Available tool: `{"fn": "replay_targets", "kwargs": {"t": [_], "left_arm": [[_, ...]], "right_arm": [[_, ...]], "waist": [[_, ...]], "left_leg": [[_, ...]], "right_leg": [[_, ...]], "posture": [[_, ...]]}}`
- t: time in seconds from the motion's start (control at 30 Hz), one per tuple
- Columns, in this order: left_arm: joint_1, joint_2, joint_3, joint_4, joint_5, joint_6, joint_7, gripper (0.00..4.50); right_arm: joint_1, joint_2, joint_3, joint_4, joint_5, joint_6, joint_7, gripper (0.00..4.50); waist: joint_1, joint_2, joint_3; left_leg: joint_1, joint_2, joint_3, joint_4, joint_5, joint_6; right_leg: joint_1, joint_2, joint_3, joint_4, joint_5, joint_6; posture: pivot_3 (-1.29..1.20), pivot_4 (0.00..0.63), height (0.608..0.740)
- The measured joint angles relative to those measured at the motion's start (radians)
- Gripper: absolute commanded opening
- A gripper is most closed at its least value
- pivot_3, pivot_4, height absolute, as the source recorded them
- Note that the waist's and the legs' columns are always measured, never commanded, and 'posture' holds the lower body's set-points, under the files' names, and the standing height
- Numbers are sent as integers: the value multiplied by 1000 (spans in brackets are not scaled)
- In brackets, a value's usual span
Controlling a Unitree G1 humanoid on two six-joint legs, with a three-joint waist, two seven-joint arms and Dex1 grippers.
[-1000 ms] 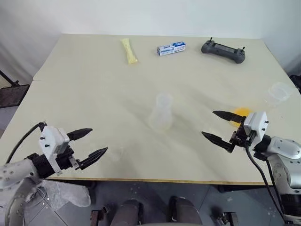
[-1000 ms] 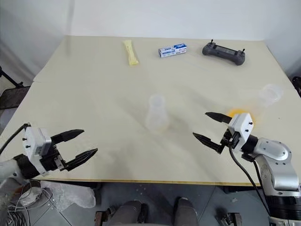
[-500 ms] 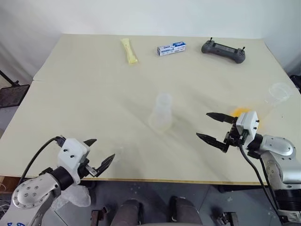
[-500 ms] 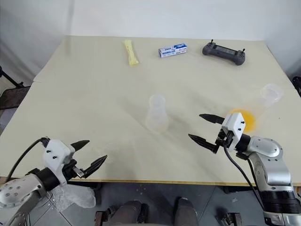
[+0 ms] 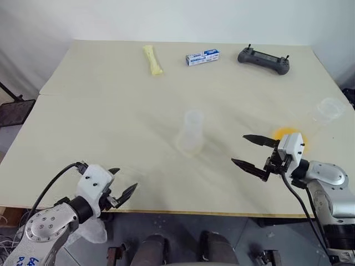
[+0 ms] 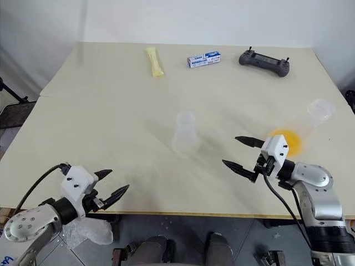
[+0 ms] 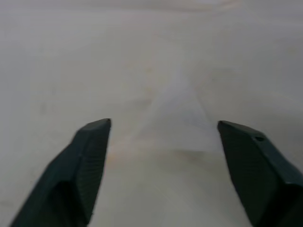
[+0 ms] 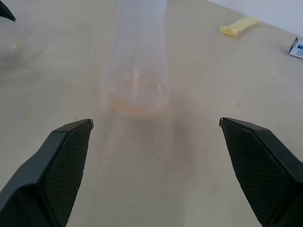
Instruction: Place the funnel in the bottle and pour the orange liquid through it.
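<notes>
Left side: the left gripper (image 5: 124,181) sits low at the near edge of the table (image 5: 83,111), fingers spread moderately wide with nothing between them. The funnel (image 7: 182,119) lies just ahead of those fingers, in line with the gap. It is faint in the left wrist view, and its narrow end appears to point away from the gripper, though whether it stands on its rim or lies down cannot be told. The left arm is plainly the nearer one, with nothing in between.

Centre: the bottle (image 5: 191,134) stands upright and uncapped, well apart from both grippers.

Right side: the right gripper (image 5: 238,149) is held level, fingers at full spread and empty, aimed at the bottle. Just behind it the orange liquid (image 5: 288,136) sits shallow in a clear cup (image 5: 328,108).

Far edge: a yellow packet (image 5: 153,60), a small blue-and-white box (image 5: 202,56) and a grey controller (image 5: 263,59) – all clear of the working path.
</notes>
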Motion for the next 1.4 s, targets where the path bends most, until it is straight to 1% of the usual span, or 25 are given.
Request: {"fn": "replay_targets", "kwargs": {"t": [0.27,0.3,0.63,0.7,0.83,0.93,1.13,1.27,1.4], "left_arm": [[-45,2,-20,55,20,-1,-3,281],[-48,2,-20,62,20,-1,-3,26],[-121,3,22,139,-1,-10,-37,26],[-159,0,51,159,-30,-9,-46,26],[-273,-11,113,191,-144,13,-75,26],[-364,11,127,241,-202,15,-115,26],[-589,85,98,392,-239,15,-186,26],[-744,106,35,485,-249,62,-207,26],[-878,129,-44,575,-260,102,-268,26]], "right_arm": [[0,2,0,0,-3,-5,-8,4500],[0,2,0,0,-4,-8,-9,4500],[8,2,-1,0,-10,-18,-13,4500],[10,2,-3,-1,-10,-18,-15,4500],[12,2,-7,-2,-10,-19,-18,4500],[19,2,-13,-8,-9,-19,-17,4500],[47,-15,-47,-70,55,10,13,4500],[85,-31,-71,-141,93,49,23,4500],[104,-34,-90,-210,124,87,3,4500]], "waist": [[0,0,0],[0,0,0],[1,0,0],[1,0,0],[1,0,0],[0,0,0],[0,0,0],[2,0,0],[1,0,0]], "left_leg": [[0,0,0,0,0,0],[0,0,0,0,0,0],[0,0,0,0,0,0],[0,0,0,0,0,0],[0,0,0,0,0,0],[0,0,0,0,0,0],[0,-1,0,0,0,0],[0,-1,1,0,0,0],[0,-1,1,0,0,0]], "right_leg": [[0,0,0,0,0,0],[0,0,0,0,0,0],[0,0,0,0,0,0],[0,0,0,0,0,0],[0,0,-1,1,0,0],[0,1,-2,2,0,0],[0,1,-4,2,0,0],[0,1,-6,2,0,0],[-1,1,-7,3,0,1]], "posture": [[0,150,740],[0,150,740],[0,150,740],[0,150,740],[0,150,740],[0,150,740],[0,150,740],[0,150,740],[0,150,740]]}}
